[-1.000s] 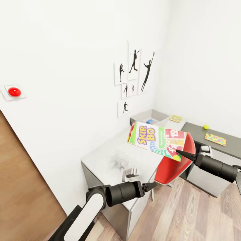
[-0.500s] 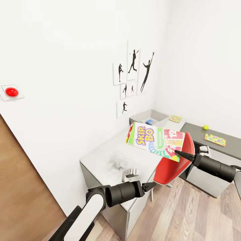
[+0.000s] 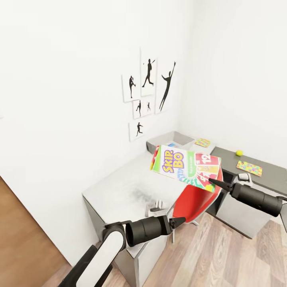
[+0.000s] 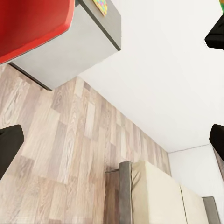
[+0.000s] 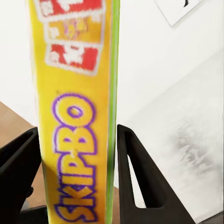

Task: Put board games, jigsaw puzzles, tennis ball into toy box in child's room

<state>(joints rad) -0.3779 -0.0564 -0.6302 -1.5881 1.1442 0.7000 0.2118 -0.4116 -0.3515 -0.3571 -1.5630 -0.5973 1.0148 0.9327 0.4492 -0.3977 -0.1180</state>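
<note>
So your right gripper (image 3: 213, 183) is pinching the SKIP-BO box (image 3: 186, 168) by its near edge, both fingers (image 5: 137, 177) squeezed onto the thin side, so the box hangs out upright in front of you, above the red chair (image 3: 197, 199). Makes sense to carry it like that, face toward you and clear of the table (image 3: 119, 191) so it doesn't snag on the way over. Your left gripper (image 3: 180, 220) has nothing in it, fingers spread apart, just parked low and near the table's front edge. The toy box (image 3: 169, 140) sits at the far end of the table against the wall, well apart from the SKIP-BO still. One jigsaw puzzle (image 3: 203, 142) lies just right of it, the other puzzle (image 3: 249, 168) and the tennis ball (image 3: 239, 152) are on the dark wing (image 3: 263, 179) to the right. I'd guess you need to roll closer before you can drop it in
</note>
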